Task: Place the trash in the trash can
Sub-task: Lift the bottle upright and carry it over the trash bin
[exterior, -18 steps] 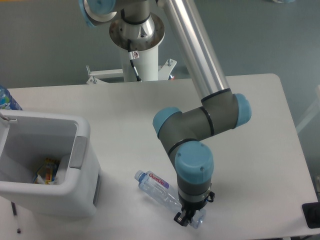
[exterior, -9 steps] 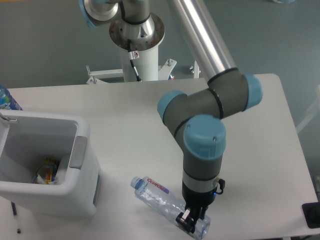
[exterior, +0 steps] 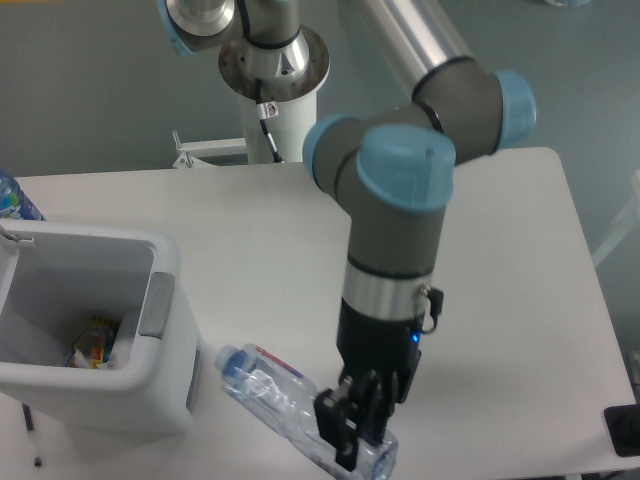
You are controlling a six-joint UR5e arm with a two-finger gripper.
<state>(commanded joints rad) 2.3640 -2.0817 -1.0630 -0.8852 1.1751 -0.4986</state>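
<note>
Gripper (exterior: 357, 447) pinches the bottle (exterior: 290, 402) base between its fingers, lifting; next, carry it over to the can (exterior: 165, 290).

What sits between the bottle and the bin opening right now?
Nothing visible on the table between them. The gripper is clamped on the bottle, cap end toward the trash can. Only the bin's near wall lies on the path, so the bottle must clear its rim.
</note>
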